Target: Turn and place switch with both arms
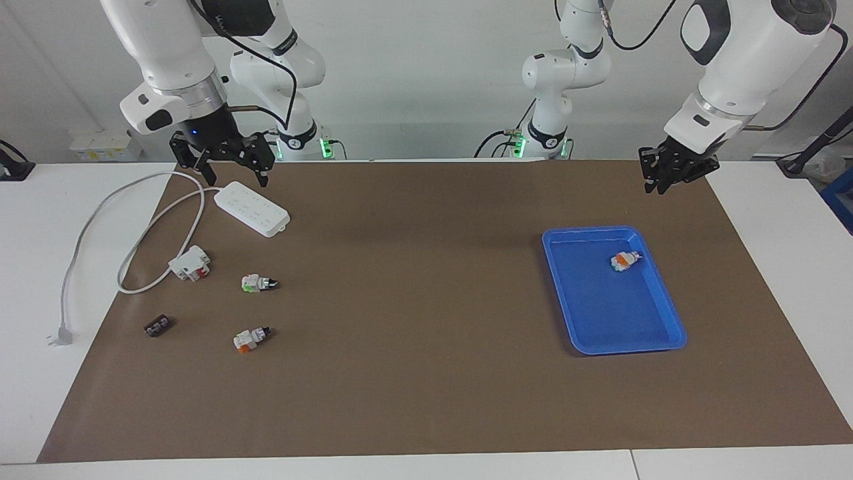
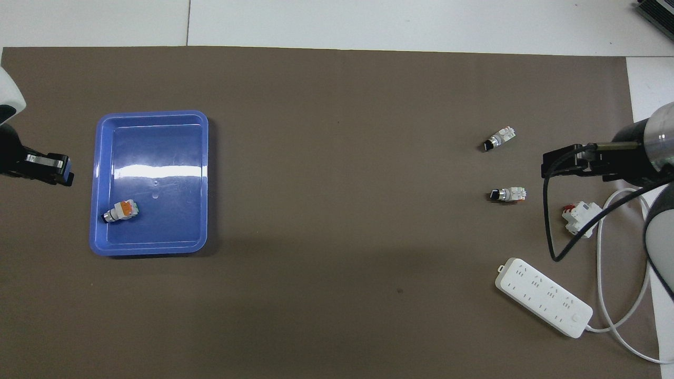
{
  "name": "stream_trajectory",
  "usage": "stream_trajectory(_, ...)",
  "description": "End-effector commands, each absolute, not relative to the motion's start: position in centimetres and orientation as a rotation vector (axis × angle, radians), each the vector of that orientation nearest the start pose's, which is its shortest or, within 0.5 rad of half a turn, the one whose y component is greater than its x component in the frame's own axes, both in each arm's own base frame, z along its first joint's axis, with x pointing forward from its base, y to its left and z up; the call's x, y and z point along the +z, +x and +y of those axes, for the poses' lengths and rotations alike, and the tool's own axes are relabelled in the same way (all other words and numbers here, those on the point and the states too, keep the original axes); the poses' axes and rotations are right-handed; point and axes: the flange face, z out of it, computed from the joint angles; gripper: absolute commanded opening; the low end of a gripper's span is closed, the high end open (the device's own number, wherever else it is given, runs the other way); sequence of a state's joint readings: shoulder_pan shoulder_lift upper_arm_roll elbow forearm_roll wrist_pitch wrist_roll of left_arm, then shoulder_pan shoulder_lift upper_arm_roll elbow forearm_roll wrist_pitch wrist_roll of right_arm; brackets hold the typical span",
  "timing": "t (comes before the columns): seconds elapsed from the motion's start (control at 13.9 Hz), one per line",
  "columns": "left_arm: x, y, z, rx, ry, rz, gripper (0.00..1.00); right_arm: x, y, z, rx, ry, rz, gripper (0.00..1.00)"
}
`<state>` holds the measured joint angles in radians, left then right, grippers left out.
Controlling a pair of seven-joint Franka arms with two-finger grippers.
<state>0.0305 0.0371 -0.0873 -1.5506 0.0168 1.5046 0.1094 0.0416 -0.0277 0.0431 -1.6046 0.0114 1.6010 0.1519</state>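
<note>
1. Switch placement: a small white switch with an orange-red base, silver collar and black knob tip (image 1: 626, 260) is seen lying on its side inside the shallow blue rectangular plastic tray (image 1: 666, 313), in the part of the tray nearer to the robots.
2. A second, near-identical white switch with an orange-red base (image 1: 250, 339) is seen on the brown mat (image 1: 426, 373) toward the right arm's end of the table (image 1: 26, 280), well apart from the tray.
3. A white switch with a green base (image 1: 256, 283) is found nearer to the robots than that second switch.
4. A larger white block with red parts (image 1: 190, 263) is placed beside the green-based switch, next to a loop of grey cable (image 1: 126, 260).
5. A white multi-socket power strip (image 1: 251, 209) is laid nearer to the robots than the block, and a small black part (image 1: 158, 326) lies near the mat's edge.
6. The left end effector (image 1: 658, 180) is held in the air at the tray's end of the mat, level with the tray's middle; its fingers are drawn together and nothing is gripped.
7. The right end effector (image 1: 234, 175) is held high up near the two switches on the mat, with its fingers spread wide, and nothing is held.
</note>
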Motion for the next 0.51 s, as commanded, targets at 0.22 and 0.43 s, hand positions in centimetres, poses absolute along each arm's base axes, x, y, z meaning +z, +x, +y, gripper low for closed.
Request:
stream_trajectory(0.22,61.23,56.18,-3.49,0.127,-3.126,0.242,0.44,62.61,53.89,4.84,-0.035,-3.146,0.053,1.00)
stream_trajectory(0.43,61.84,55.96,-2.95,0.077,-3.135,0.224,0.91,62.52,53.81,4.75,-0.028,-3.147,0.055,1.00)
